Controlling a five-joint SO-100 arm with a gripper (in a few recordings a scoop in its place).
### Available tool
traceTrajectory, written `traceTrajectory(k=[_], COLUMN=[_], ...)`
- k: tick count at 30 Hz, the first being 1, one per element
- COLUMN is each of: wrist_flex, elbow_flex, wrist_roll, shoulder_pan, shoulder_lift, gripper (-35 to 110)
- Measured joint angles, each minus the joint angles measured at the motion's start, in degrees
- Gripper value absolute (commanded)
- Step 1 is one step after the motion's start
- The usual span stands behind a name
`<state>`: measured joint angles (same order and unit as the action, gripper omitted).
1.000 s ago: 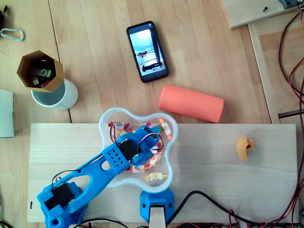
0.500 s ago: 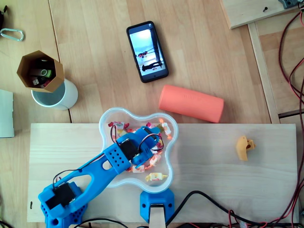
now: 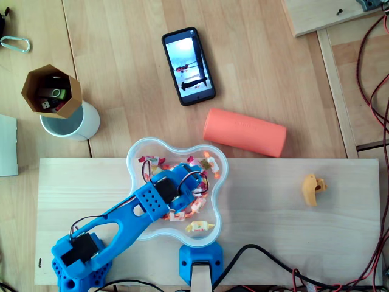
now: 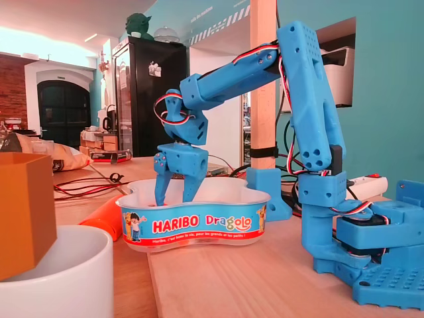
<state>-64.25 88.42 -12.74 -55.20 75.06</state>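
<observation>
My blue arm reaches from its base at the lower left of the overhead view into a clear clover-shaped Haribo tub [image 3: 137,152] that holds several wrapped candies [image 3: 200,226]. The gripper [image 3: 188,174] points down over the candies in the tub's middle. In the fixed view the gripper [image 4: 175,197] stands open, its two fingers [image 4: 161,191] spread and dipping below the rim of the tub [image 4: 199,224]. The tub wall hides the fingertips and whatever lies between them.
The tub sits on a light wooden board [image 3: 279,210] along with a small yellow object [image 3: 313,188]. Behind the board lie an orange cylinder [image 3: 244,132] and a phone [image 3: 188,66]. A white cup with a brown hexagonal holder [image 3: 52,92] stands at the left, and cables [image 3: 372,79] run down the right edge.
The arm's elbow and shoulder have shifted very slightly. The gripper stays inside the tub over the candies.
</observation>
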Motion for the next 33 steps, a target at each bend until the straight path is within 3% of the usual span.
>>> traceTrajectory(k=[7,18,33], wrist_flex=[0.0,0.0,-0.1], elbow_flex=[0.0,0.0,0.0], wrist_roll=[0.0,-0.6,0.5], shoulder_pan=[0.0,0.1,0.1], shoulder_lift=[0.0,-0.9,-0.9], gripper=[23,7,-2])
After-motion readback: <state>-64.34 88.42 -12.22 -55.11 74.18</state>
